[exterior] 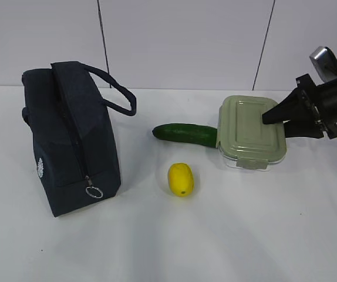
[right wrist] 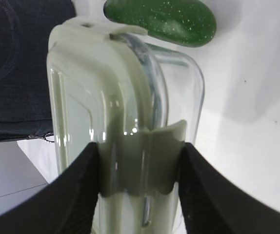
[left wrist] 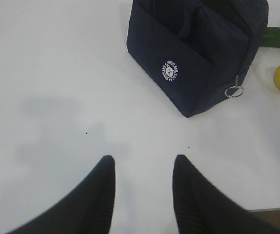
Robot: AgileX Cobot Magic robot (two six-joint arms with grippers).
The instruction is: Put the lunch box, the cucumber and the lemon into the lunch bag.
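We see the right gripper [right wrist: 140, 165] clamped on the lunch box [exterior: 252, 132] at its right end. In the right wrist view its two dark fingers [right wrist: 79, 190] press the box from both sides, one against the sage-green lid and one against the clear base, with the lid's clip tab sitting between them. In that view the box stands on edge between the fingers; in the exterior view its right end looks raised off the white table [exterior: 262, 235], while its left end sits low beside the cucumber [exterior: 185, 133]. We cannot tell whether that left end rests on the table.

The left gripper [left wrist: 144, 168] hangs over bare table, its jaws partly apart with nothing between them and touching nothing. It is not visible in the exterior view.

The cucumber lies on the table with its right tip touching or tucked just behind the lunch box's left end. The lemon [exterior: 181, 179] sits alone on the table in front of the cucumber, apart from it, between the lunch bag [exterior: 68, 141] and the box.

The lunch bag stands upright at the left of the table, well apart from the box. Its zipper runs down the near end, with the metal ring pull [exterior: 94, 191] hanging low near the base. A round white logo [left wrist: 171, 70] shows on its side.
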